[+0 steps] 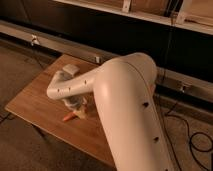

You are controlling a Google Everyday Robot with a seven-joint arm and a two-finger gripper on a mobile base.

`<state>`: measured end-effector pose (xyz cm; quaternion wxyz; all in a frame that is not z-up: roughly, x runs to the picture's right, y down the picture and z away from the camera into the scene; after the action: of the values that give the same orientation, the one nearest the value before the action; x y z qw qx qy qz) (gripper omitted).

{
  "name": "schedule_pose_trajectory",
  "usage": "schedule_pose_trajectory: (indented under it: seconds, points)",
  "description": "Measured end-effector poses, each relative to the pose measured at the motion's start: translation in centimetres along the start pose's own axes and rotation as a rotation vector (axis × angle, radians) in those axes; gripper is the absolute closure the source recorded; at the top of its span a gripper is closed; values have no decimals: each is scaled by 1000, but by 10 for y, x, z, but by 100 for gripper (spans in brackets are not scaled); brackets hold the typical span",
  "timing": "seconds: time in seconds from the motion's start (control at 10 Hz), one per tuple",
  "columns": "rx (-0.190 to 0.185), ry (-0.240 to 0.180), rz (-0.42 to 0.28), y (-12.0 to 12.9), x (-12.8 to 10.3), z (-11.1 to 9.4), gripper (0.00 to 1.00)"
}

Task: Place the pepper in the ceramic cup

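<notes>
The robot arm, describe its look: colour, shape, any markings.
The arm is smooth, rounded, cream-white tubing, thick near the camera, slimmer farther out, with small dark dots along its side. The end effector at its tip looks greyish, low over the wooden table beside the pepper.

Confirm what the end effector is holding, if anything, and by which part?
Cannot tell. The end effector sits low over the wooden table, right at the small orange-red tapered pepper; the contact itself is hidden.
</notes>
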<state>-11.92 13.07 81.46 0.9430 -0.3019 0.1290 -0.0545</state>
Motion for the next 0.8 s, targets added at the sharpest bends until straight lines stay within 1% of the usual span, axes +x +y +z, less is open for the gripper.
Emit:
schedule_pose_trajectory:
  seconds: [0.1, 0.2, 0.3, 0.4, 0.6, 0.8]
  points:
    - [-22, 15, -30, 2, 4, -4, 35]
    - [-36, 22, -46, 3, 6, -8, 35]
    - [-41, 26, -58, -1, 6, -13, 35]
    - [-43, 25, -61, -4, 3, -16, 35]
    - [-46, 7, -53, -9, -3, -21, 35]
    - [-60, -6, -53, -8, -6, -21, 35]
